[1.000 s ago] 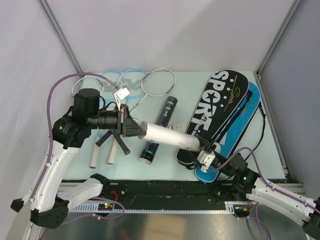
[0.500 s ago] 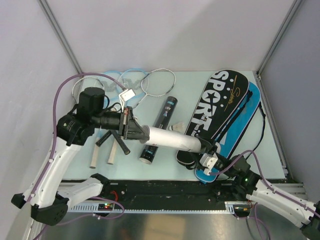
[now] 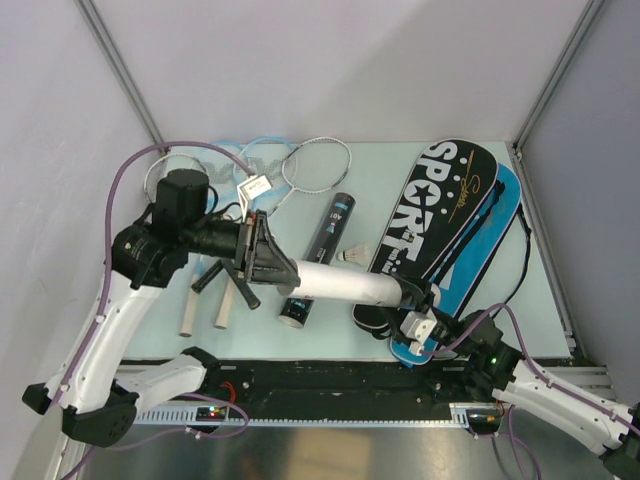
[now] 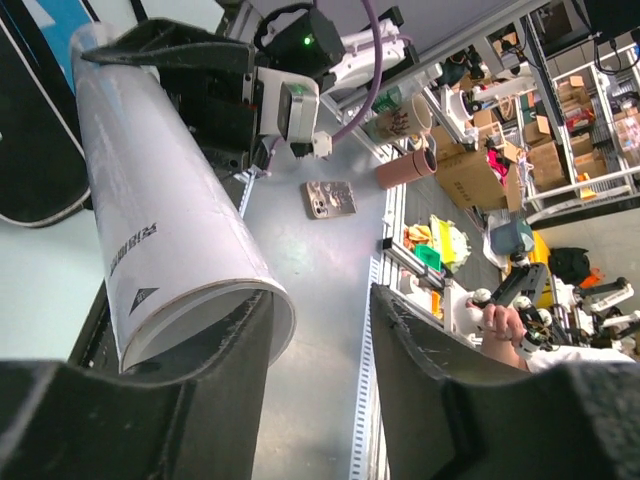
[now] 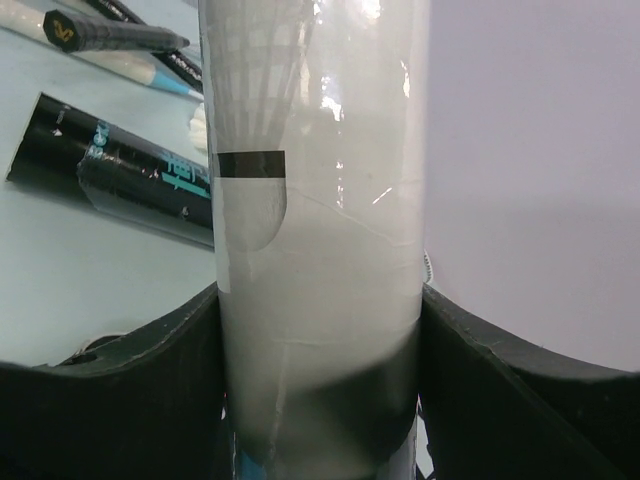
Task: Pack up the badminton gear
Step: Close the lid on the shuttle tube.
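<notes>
At the far left of the counter [image 3: 325, 338] the rackets [image 3: 250, 165] lie with their heads overlapping, handles running toward you.

Your left hand [image 3: 272, 262] has its jaws standing apart. The left end of the white tube [image 3: 345, 283] rests against one finger and is not clamped.

The tube is lifted off the counter. Its long axis runs left to right, dipping slightly nearer at the right end. That right end is held firmly between the fingers of your right hand [image 3: 412, 298], so the right hand alone carries it.

Just beyond the tube lies the black tube [image 3: 322, 258], then one shuttlecock [image 3: 350, 257] beside the black bag [image 3: 440, 210]. The blue bag [image 3: 498, 225] lies under that.

Judgement: the free left hand is the one to reach for that shuttlecock.

Writing: "SPORT" in white on the black bag, with gold script I cannot read. Print on both tubes is too small to read.
</notes>
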Motion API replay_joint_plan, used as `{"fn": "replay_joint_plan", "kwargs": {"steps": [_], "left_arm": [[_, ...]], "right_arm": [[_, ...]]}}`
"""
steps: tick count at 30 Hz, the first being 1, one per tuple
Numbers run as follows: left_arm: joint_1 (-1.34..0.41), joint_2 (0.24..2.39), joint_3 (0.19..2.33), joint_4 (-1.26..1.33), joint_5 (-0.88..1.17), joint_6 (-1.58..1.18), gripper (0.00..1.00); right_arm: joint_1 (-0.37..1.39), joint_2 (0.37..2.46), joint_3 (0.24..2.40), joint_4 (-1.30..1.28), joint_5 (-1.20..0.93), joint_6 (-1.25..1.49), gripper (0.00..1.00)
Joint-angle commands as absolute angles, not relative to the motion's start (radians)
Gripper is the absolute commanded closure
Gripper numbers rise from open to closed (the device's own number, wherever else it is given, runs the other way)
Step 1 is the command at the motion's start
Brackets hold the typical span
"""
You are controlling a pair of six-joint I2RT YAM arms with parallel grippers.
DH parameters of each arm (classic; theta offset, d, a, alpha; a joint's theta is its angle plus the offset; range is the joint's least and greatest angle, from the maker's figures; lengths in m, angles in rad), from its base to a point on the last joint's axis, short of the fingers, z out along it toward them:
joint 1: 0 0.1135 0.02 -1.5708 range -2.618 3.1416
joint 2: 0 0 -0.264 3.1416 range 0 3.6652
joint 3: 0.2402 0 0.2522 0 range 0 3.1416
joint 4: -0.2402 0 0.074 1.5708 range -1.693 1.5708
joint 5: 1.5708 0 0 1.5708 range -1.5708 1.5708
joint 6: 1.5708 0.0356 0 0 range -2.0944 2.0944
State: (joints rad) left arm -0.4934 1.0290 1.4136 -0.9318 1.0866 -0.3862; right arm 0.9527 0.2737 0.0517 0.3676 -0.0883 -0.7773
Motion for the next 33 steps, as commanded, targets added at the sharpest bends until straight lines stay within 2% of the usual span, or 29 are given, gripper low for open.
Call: {"fn": "replay_joint_plan", "kwargs": {"steps": [1,12,22,28,33], "left_arm": [[-0.498,1.071,1.507,-0.902,1.028,-0.382,0.49],[-0.455,1.128,1.665,-0.901,0.971,-0.357,0.47],[-0.436,1.08,1.663,-0.902,0.82,-0.359,0.5],[-0.427,1.025,1.642,-0.908,0.659,-0.333,0.59],[-0.427,1.014,1.624,-0.91,0.655,-0.334,0.72]], "right_arm": [[0.979,0.257,0.092,0.552,-0.159,-0.792,0.74],[0.966,0.332,0.111,0.575,-0.055,-0.739,0.73],[0.943,0.337,0.127,0.563,-0.014,-0.695,0.74],[0.943,0.339,0.131,0.56,-0.013,-0.692,0.74],[0.942,0.355,0.14,0.565,-0.003,-0.682,0.74]]}}
